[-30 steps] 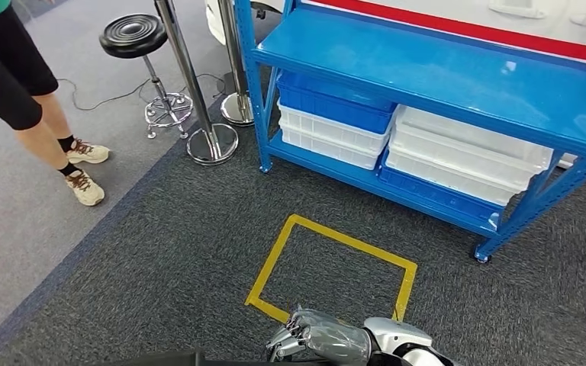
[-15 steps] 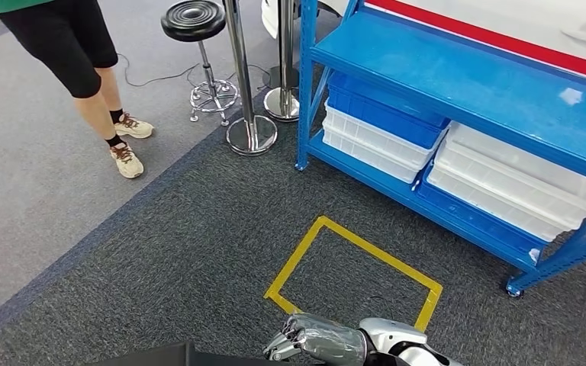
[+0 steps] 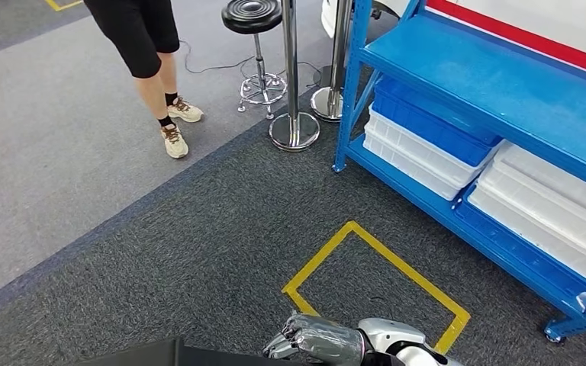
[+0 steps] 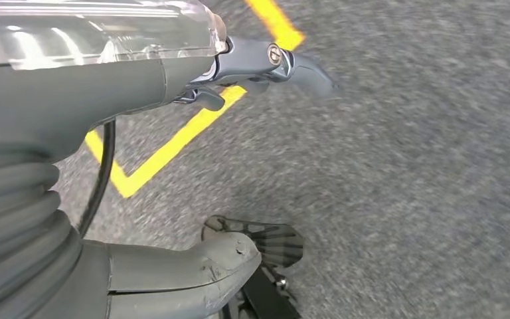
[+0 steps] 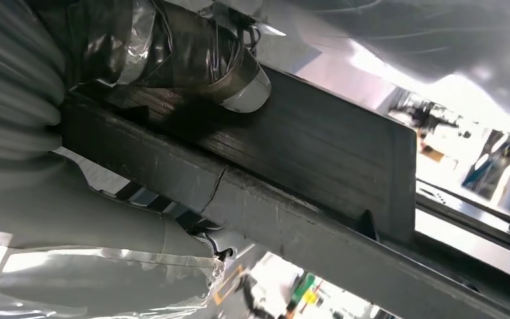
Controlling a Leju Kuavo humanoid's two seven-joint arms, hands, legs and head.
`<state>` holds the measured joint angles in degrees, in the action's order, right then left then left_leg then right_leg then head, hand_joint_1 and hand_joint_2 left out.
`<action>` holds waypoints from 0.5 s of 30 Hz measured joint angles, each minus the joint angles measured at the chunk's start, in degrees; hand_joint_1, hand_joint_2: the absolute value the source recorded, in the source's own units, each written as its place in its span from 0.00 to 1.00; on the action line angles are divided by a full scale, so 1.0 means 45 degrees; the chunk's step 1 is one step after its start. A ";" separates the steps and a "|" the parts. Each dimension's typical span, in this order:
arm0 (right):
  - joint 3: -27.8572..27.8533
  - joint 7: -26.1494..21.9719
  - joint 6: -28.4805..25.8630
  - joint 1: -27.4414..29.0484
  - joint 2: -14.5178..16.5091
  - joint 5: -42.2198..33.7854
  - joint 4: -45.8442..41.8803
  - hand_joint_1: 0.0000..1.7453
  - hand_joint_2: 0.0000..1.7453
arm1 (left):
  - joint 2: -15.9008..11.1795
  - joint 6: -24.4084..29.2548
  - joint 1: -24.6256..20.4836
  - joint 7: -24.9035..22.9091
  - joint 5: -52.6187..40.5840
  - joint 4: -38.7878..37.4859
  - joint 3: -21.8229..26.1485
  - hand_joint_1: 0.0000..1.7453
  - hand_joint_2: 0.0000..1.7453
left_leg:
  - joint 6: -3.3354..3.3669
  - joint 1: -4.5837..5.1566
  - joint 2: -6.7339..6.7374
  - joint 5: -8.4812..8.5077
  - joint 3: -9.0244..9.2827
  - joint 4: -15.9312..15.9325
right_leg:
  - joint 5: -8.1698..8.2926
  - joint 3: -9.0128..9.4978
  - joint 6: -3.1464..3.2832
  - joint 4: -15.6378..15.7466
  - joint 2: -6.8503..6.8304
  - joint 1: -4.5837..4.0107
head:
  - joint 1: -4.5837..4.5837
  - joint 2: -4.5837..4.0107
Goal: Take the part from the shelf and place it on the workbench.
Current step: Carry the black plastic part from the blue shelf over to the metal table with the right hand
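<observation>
While right hand point(image 3: 313, 341) grips part point(image 5: 292, 159), shelf point(image 3: 496, 84) stands near.

I see dark grey carpet point(image 3: 198, 229) underfoot, with a lighter grey strip point(image 3: 53, 152) on the left. A yellow tape square point(image 3: 374, 278) is on the dark part. Right side – blue metal rack point(image 3: 496, 84) with white bins point(image 3: 549, 217) and a blue bin point(image 3: 435, 126) on its lowest level. Two chrome posts point(image 3: 293, 91) on round bases stand by its corner, a black stool point(image 3: 253, 30) and a floor cable point(image 3: 206, 67) behind. A person's legs point(image 3: 156, 76) – upper left, on the light strip.
</observation>
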<state>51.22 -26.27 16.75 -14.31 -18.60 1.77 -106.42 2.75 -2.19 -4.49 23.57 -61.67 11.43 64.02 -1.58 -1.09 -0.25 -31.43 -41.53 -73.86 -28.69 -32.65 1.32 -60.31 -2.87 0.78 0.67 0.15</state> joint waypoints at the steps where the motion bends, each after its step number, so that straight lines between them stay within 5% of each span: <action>1: 0.0005 0.0002 -0.0005 -0.0007 0.0004 0.0005 0.0004 0.94 1.00 | -0.0034 0.0007 0.0023 -0.0055 0.0023 0.0000 0.0000 0.00 1.00 | 0.0064 0.0017 0.0082 0.0400 0.0457 0.0777 | -0.0012 0.0017 0.0006 0.0001 -0.0162 -0.0027 | -0.0001 0.0000; 4: 0.0011 0.0001 -0.0011 -0.0038 0.0035 0.0011 0.0004 0.94 1.00 | -0.0232 -0.0005 0.0003 -0.0234 0.0142 0.0000 0.0000 0.00 1.00 | 0.0338 0.0210 0.0697 0.1059 0.1664 0.3028 | -0.0048 0.0073 -0.0049 0.0027 -0.0557 -0.0102 | -0.0002 0.0000; 7: 0.0035 -0.0055 0.0035 -0.0091 0.0104 -0.0019 0.0004 0.94 1.00 | -0.0482 -0.0163 0.0039 -0.0403 0.0240 0.0000 0.0004 0.00 1.00 | 0.0570 0.0280 0.0518 0.1141 0.1747 0.3365 | -0.0064 0.0135 -0.0231 0.0095 -0.0835 -0.0122 | -0.0002 0.0000; 10: 0.0073 -0.0119 0.0121 -0.0176 0.0169 -0.0088 0.0001 0.94 1.00 | -0.0626 -0.0363 0.0053 -0.0463 0.0261 0.0000 0.0013 0.00 1.00 | 0.0779 0.0177 0.0177 0.1341 0.1875 0.3656 | -0.0645 -0.0127 -0.0374 -0.0661 -0.0092 -0.0057 | -0.0005 0.0000; 13: 0.0102 -0.0149 0.0181 -0.0173 0.0170 -0.0121 0.0002 0.94 1.00 | -0.0651 -0.0427 -0.0008 -0.0464 0.0262 0.0000 0.0015 0.00 1.00 | 0.0854 0.0191 -0.0231 0.1388 0.1849 0.3660 | -0.1675 -0.1212 -0.0411 -0.2916 0.0559 -0.0012 | -0.0004 0.0000; 15: 0.0119 -0.0154 0.0198 -0.0170 0.0170 -0.0125 0.0004 0.94 1.00 | -0.0651 -0.0440 0.0020 -0.0465 0.0261 0.0000 0.0015 0.00 1.00 | 0.0835 0.0183 -0.0555 0.1375 0.1849 0.3602 | -0.1388 -0.1367 -0.0444 -0.3112 0.0615 0.0015 | -0.0004 0.0000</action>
<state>51.75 -26.97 17.64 -15.07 -17.84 1.20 -106.40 -0.17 -4.16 -4.40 21.48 -60.50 11.43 64.08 2.18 -0.27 -2.75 -25.24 -33.21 -57.65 -34.94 -38.80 -0.68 -74.31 -0.10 0.85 0.66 0.15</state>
